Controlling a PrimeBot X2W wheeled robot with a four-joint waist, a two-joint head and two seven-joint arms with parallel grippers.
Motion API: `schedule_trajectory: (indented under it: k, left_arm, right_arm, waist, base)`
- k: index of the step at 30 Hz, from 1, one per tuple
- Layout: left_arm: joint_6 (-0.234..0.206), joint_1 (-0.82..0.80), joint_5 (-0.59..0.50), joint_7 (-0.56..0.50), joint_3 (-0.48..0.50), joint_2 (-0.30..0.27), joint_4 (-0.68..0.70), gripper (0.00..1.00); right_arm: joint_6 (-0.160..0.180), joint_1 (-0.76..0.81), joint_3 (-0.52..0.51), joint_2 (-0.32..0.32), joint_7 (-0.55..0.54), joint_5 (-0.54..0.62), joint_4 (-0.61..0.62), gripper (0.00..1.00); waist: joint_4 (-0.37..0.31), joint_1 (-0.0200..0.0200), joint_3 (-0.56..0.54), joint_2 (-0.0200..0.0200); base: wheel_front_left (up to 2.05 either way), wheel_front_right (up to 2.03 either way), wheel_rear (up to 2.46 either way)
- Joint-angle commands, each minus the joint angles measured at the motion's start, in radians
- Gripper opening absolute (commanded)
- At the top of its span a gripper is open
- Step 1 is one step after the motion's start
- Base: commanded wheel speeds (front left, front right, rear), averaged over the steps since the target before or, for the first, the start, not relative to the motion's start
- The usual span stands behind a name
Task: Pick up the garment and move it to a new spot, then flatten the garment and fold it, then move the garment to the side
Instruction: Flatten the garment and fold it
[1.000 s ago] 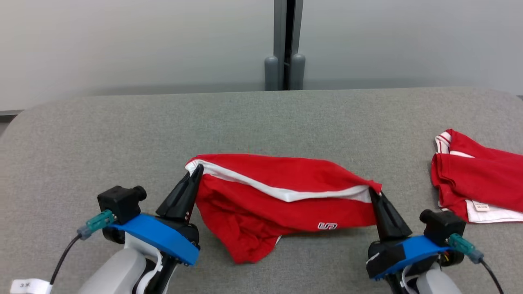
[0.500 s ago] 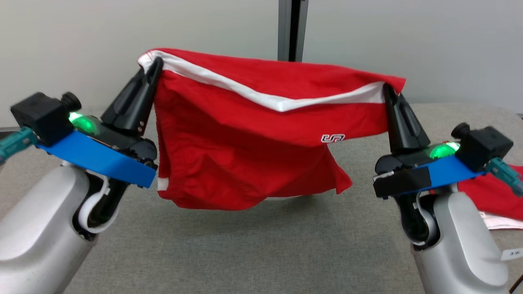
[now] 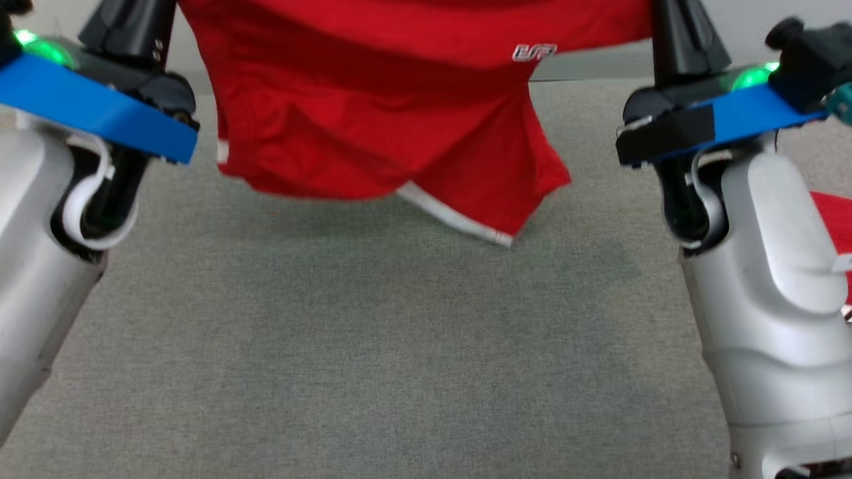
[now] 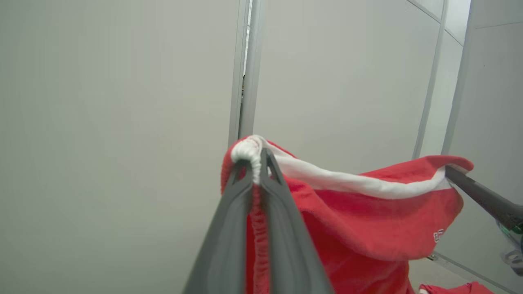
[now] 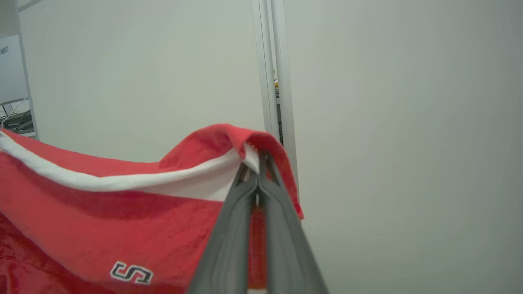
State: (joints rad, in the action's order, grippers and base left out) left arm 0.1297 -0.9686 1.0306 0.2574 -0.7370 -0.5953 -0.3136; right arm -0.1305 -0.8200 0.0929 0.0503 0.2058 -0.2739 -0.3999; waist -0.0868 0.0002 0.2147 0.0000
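The red garment (image 3: 373,120) is up in the air, stretched between the two arms. It hangs off the grey counter (image 3: 373,359), with its white-trimmed hem dangling over it; that much comes from the head view. The wrist views give the actual grip. The left end effector (image 4: 256,157) is clamped tight on the bunched white waistband at one corner. The right end effector (image 5: 258,163) is pinched on the other corner, with red fabric flopped over its tips. A white logo (image 5: 131,272) sits near the right grip. A second red piece of clothing (image 3: 832,219) lies on the counter at the far right.
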Motion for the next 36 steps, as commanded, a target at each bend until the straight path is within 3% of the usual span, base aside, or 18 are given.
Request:
schedule_trajectory:
  k: [1, 5, 8, 17, 23, 36]
  left_arm:
    - [0.002, -0.046, -0.008, 0.007, 0.026, 0.015, -0.002, 0.0]
    - [0.002, -0.05, -0.058, 0.008, 0.134, 0.064, 0.046, 0.0]
    - [0.002, 0.043, -0.089, 0.007, 0.145, 0.085, 0.083, 0.0]
    - [0.002, 0.543, -0.068, 0.008, 0.139, 0.172, 0.063, 0.0]
    - [0.002, 0.756, -0.061, 0.008, 0.16, 0.234, 0.041, 0.0]
    - [0.002, 1.005, -0.164, 0.008, 0.165, 0.304, 0.103, 0.0]
  right_arm:
    - [0.0, -0.061, -0.008, 0.001, 0.023, 0.007, -0.029, 0.0]
    - [0.0, -0.131, -0.034, 0.002, 0.054, 0.003, -0.086, 0.0]
    - [0.0, -0.087, -0.026, 0.001, 0.059, 0.0, -0.112, 0.0]
    - [0.0, 0.277, 0.042, 0.002, 0.06, -0.12, -0.212, 0.0]
    - [0.0, 0.45, 0.065, 0.003, 0.06, -0.202, -0.274, 0.0]
    - [0.0, 0.713, -0.042, 0.003, 0.06, -0.271, -0.175, 0.0]
  waist:
    - [0.015, -0.0002, 0.032, 0.0]
    - [0.022, -0.0002, 0.052, 0.0]
    - [0.026, -0.0002, 0.047, 0.0]
    - [0.04, -0.0002, -0.003, 0.0]
    - [0.053, -0.0002, -0.057, 0.0]
    - [0.077, -0.0002, -0.209, 0.0]
  base:
    - [0.0, 0.0, 0.0]
    - [0.0, 0.0, 0.0]
    - [0.0, 0.0, 0.0]
    - [0.0, 0.0, 0.0]
    - [0.0, 0.0, 0.0]
    - [0.0, 0.0, 0.0]
